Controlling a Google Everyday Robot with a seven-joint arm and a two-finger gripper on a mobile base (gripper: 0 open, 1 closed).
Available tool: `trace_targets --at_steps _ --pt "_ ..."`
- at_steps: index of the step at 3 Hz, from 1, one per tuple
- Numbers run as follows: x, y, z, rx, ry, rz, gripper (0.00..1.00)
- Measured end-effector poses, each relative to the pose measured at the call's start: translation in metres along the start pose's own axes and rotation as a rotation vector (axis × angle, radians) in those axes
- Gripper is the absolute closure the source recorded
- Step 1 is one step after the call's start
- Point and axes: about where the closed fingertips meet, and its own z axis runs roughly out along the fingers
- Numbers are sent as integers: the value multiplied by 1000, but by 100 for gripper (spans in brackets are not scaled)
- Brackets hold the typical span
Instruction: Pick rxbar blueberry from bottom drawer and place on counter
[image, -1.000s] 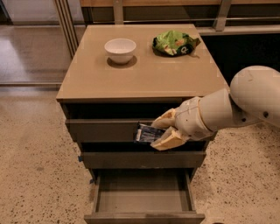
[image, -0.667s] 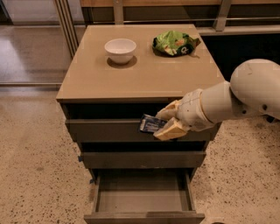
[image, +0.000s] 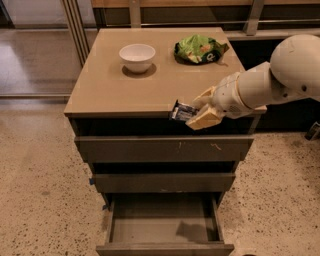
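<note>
My gripper (image: 196, 111) is shut on the rxbar blueberry (image: 182, 111), a small dark blue-black bar with white markings. It holds the bar in the air at the level of the counter's front edge, right of the middle. The counter (image: 110, 87) is the tan top of the cabinet. The bottom drawer (image: 165, 248) is pulled out below and its inside looks bare. My white arm reaches in from the right.
A white bowl (image: 137, 57) stands on the counter at the back middle. A green snack bag (image: 200, 49) lies at the back right. The two upper drawers (image: 160, 149) are shut. Speckled floor surrounds the cabinet.
My gripper has risen with the bar from in front of the top drawer to the level of the counter's front edge, and moved slightly right.
</note>
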Motion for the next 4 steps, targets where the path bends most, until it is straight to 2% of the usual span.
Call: trace_targets --at_steps 1,2,4 --pt "1 -40 -1 28 2 9 100" --pt "7 -71 5 42 -11 24 100" --pt "21 -104 37 20 -47 64 98"
